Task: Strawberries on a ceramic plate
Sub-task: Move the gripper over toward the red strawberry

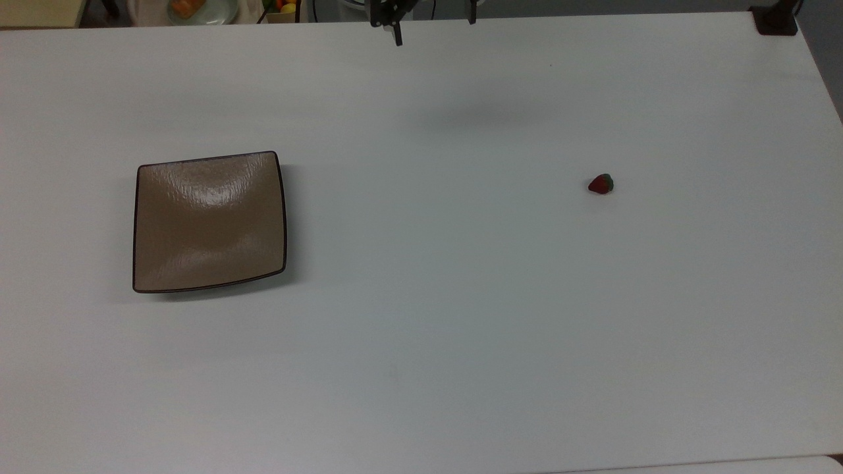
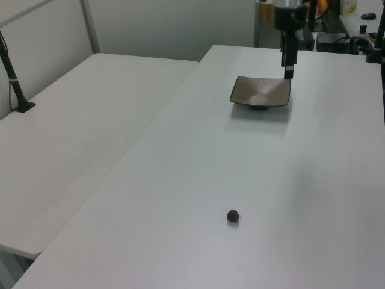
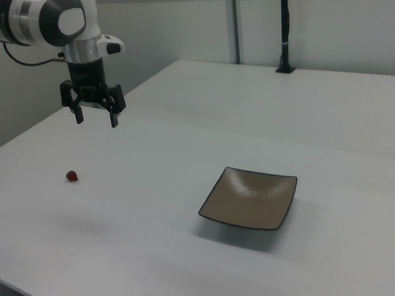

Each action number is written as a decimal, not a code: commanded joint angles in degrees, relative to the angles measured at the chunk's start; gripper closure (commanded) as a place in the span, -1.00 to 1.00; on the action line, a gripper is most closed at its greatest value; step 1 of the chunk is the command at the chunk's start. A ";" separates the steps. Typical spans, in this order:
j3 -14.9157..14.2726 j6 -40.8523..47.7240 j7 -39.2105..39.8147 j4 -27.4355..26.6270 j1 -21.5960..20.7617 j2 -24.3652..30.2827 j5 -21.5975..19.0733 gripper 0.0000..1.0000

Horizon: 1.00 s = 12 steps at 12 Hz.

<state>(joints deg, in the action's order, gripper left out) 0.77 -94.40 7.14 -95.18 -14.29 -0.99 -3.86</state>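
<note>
The tiny red strawberry [image 1: 600, 184] with its green cap lies alone on the white table at the top view's right; it is also seen as strawberry [image 2: 233, 215] and strawberry [image 3: 71, 176]. The square tan ceramic plate [image 1: 209, 222] with a dark rim sits at the top view's left, with nothing on it, also plate [image 2: 260, 92] and plate [image 3: 249, 198]. My gripper [image 3: 95, 120] hangs open high above the table, up and right of the strawberry in the right view. It pokes in at the top view's upper edge as gripper [image 1: 435, 25] and hangs as gripper [image 2: 288, 69] over the plate's far corner.
A black post base [image 1: 776, 21] stands on the table's corner at the top view's upper right. A round pale plate with orange food [image 1: 197, 8] lies beyond the table's far edge. A second white table [image 2: 78, 132] adjoins at the left view's left.
</note>
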 commanded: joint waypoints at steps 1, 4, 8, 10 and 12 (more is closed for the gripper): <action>-0.16 -1.23 -2.48 1.40 -3.54 -2.95 -0.01 -1.00; -0.16 -3.75 -7.46 3.68 -6.96 -6.73 -0.01 -1.00; 0.02 -12.65 -15.84 3.69 -9.17 -12.00 0.08 -1.00; 0.02 -14.83 -15.93 3.78 -11.97 -14.11 0.25 -1.00; 0.02 -19.05 -16.02 3.78 -14.61 -16.66 0.34 -1.00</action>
<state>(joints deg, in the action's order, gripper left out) 1.05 -109.86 -7.34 -92.89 -25.56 -14.58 -3.85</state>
